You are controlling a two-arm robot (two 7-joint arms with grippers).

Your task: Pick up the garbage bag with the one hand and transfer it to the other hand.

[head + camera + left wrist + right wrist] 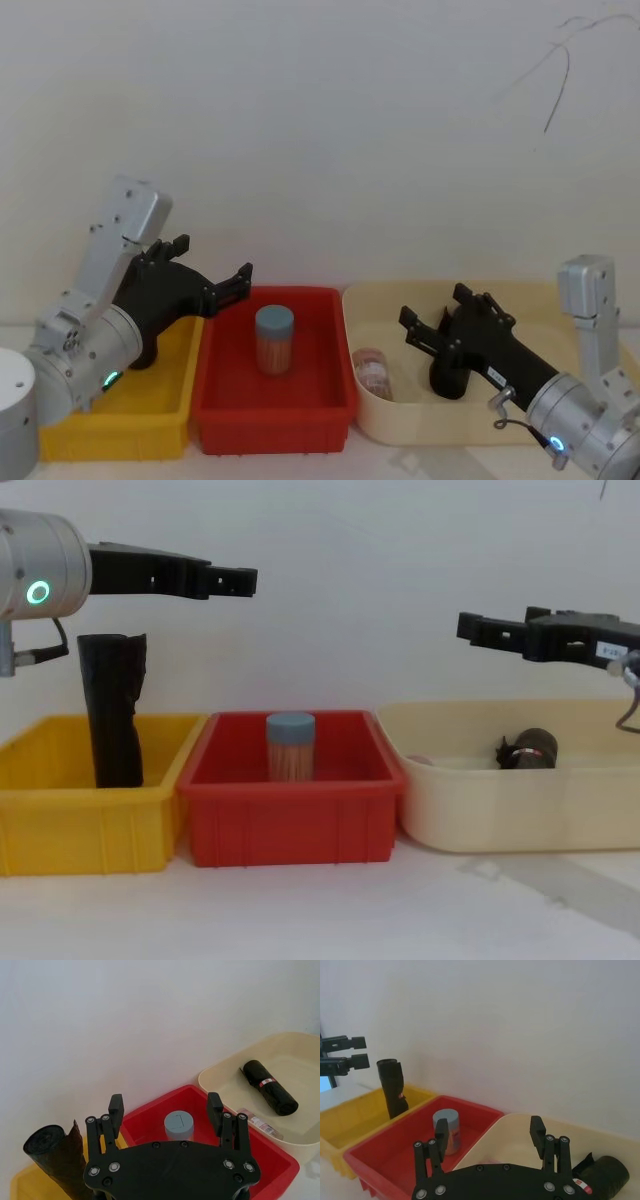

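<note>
The garbage bag [270, 1087], a thick black roll with a red-and-white label, lies on its side in the cream tray [500, 815]; it also shows low in the tray [530, 750] and past my right fingers [604, 1175]. My right gripper [430, 312], on the blue-lit arm, hovers open above the bag [450, 377], not touching it, and points toward the red bin [470, 628]. My left gripper [240, 280], on the green-lit arm, hangs open and empty high over the edge between the yellow and red bins [235, 580].
A taller slim black roll [112, 710] stands in the yellow bin [60, 825]. The red bin [290, 825] holds a jar with a grey-blue lid [274, 340]. A small bottle [373, 372] lies in the cream tray's left end. A wall runs close behind.
</note>
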